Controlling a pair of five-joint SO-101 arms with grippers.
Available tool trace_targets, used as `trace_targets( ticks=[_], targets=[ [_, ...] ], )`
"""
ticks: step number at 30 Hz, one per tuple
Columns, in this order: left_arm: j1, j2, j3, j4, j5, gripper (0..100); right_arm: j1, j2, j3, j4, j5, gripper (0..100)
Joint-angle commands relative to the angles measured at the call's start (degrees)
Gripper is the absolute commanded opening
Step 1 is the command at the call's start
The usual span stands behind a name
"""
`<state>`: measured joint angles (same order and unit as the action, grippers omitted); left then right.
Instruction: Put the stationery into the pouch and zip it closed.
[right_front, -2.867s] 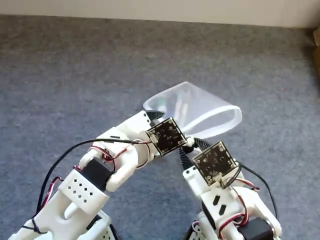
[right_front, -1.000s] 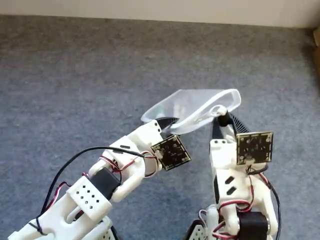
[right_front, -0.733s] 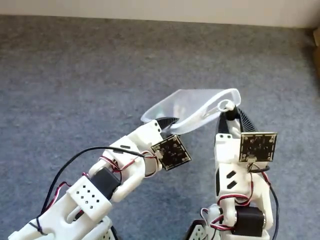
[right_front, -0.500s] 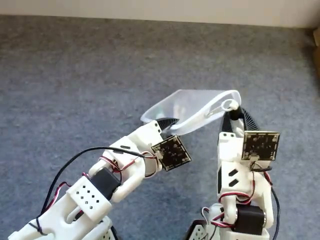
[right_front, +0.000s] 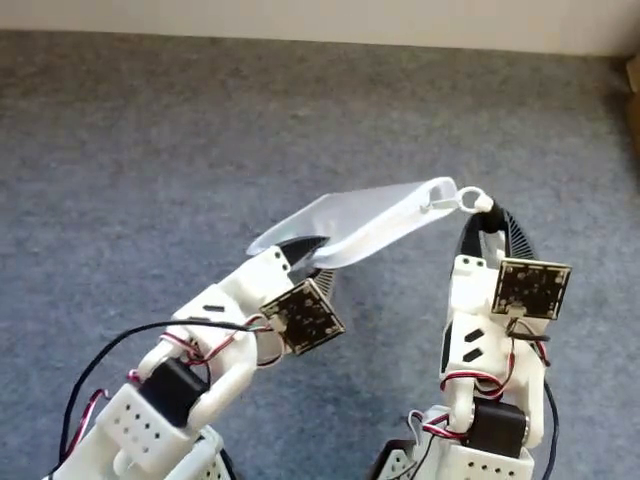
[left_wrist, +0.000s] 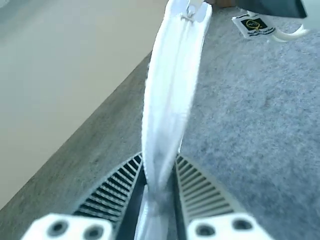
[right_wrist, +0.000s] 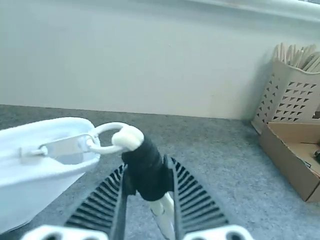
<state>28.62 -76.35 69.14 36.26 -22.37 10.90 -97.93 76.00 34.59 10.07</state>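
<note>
A translucent white pouch (right_front: 350, 222) hangs stretched above the grey carpet between both arms. My left gripper (right_front: 305, 250) is shut on the pouch's near-left end; in the left wrist view the zipper seam (left_wrist: 170, 100) runs straight away from that gripper (left_wrist: 159, 161), its two sides pressed together. My right gripper (right_front: 485, 215) is shut on the black-wrapped zipper pull (right_wrist: 145, 172), whose white ring (right_wrist: 107, 137) sits at the far right end of the pouch (right_wrist: 45, 155). I cannot make out what is inside the pouch.
Grey carpet (right_front: 150, 150) covers the floor all round. A pale perforated basket (right_wrist: 292, 92) holding wooden sticks and a cardboard box (right_wrist: 295, 150) stand by the wall on the right. A light wall runs along the far edge.
The right gripper has drawn the zipper pull from near the pouch's middle to its right end. The left arm pulled back left, and the open mouth has flattened shut and taut.
</note>
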Motion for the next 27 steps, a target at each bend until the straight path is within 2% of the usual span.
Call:
trace_targets(
  ticks=[1, 5, 14, 24, 27],
  targets=[
    [-4.3, -5.5, 0.7, 2.9, -1.4, 0, 2.9, 0.0, -0.7, -2.0, -0.3, 0.4],
    [-5.5, -12.2, 3.2, 6.1, -1.6, 0, 2.9, 0.0, -0.4, -2.0, -0.2, 0.4],
    [-7.4, -29.0, 3.3, 18.7, -1.6, 0, 2.9, 0.0, -0.3, -1.8, 2.1, 0.4],
    [-7.6, -28.0, 6.0, 18.9, -1.6, 0, 2.6, 0.0, -0.3, -1.5, 2.4, 1.0],
    [-7.7, -28.0, 6.1, 17.9, -1.6, 0, 0.0, 0.0, -0.5, 2.9, 2.5, 4.7]
  ],
)
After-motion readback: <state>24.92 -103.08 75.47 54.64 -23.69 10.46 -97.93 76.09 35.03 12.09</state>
